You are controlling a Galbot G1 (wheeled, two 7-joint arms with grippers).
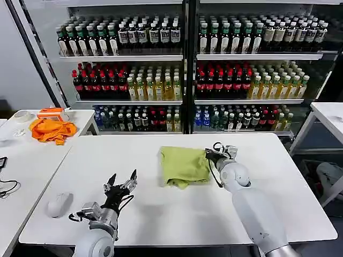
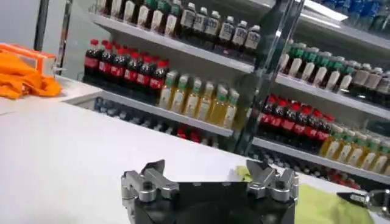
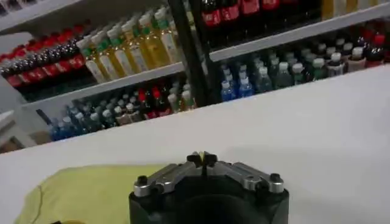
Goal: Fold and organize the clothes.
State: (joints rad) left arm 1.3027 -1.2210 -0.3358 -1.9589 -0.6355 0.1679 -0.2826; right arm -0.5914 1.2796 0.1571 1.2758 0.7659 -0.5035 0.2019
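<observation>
No text, brand or number could be read anywhere. The bottles (image 1: 161, 85) on the shelves (image 1: 128, 58) carried labels, perhaps printed, but these appeared as mere bands of colour. The T-shirt (image 1: 183, 165) showed no legible print on its folded upper face.

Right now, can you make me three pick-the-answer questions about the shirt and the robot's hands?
1. Where is the shirt?
A. on the middle table
B. on a shelf
C. on the floor

2. What colour is the cloth on the side table?
A. blue
B. orange
C. white

3. How are the left gripper's fingers?
A. shut on the shirt
C. spread open
B. holding a bottle

Answers:
1. A, it lies folded on the white table, beside the right gripper.
2. B, it is bright orange against the white top.
3. C, its fingers stand apart over bare table, holding nothing.
</observation>
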